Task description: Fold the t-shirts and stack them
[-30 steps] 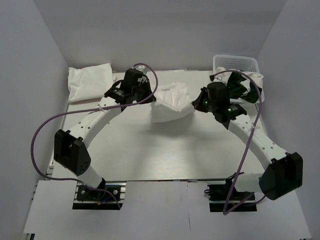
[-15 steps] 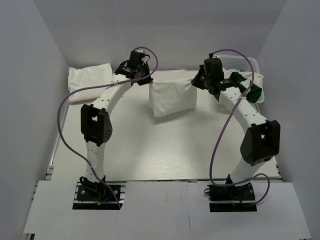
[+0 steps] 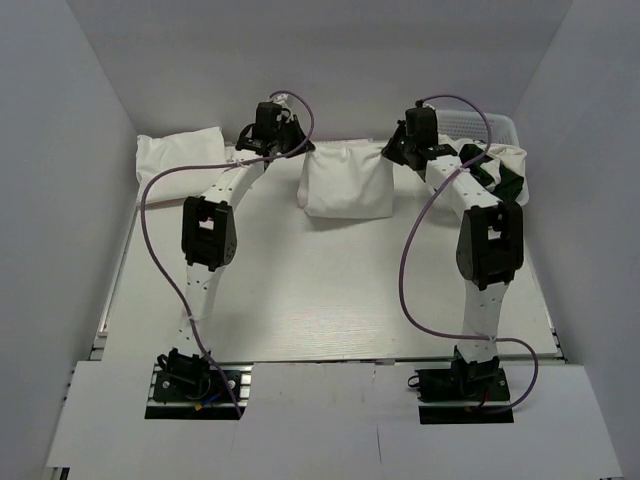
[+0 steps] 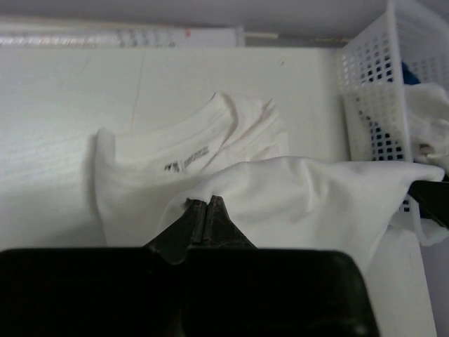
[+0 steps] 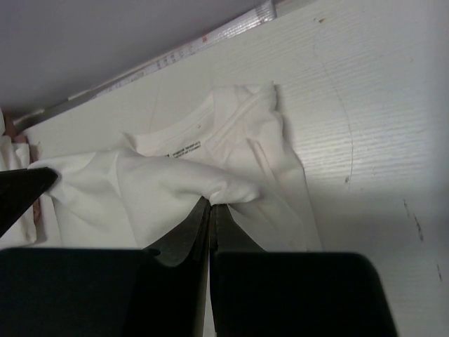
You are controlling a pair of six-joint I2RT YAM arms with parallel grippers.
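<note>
A white t-shirt [image 3: 346, 187] hangs stretched between my two grippers at the far side of the table, its lower part resting on the surface. My left gripper [image 3: 298, 152] is shut on the shirt's left top edge; the left wrist view shows the jaws [image 4: 205, 201] pinched on white cloth, with the collar and label [image 4: 188, 160] beyond. My right gripper [image 3: 393, 158] is shut on the right top edge, and its jaws [image 5: 211, 204] clamp a fold of the same t-shirt [image 5: 231, 151]. Both arms reach far forward.
A pile of folded white t-shirts [image 3: 180, 163] lies at the far left. At the far right stands a white lattice basket [image 3: 478, 124] with white and dark green cloth [image 3: 505, 183] spilling over it. The basket wall [image 4: 375, 91] is close to the held shirt.
Both arms have stretched out to the far edge, carrying the white shirt back while keeping it stretched between them.
</note>
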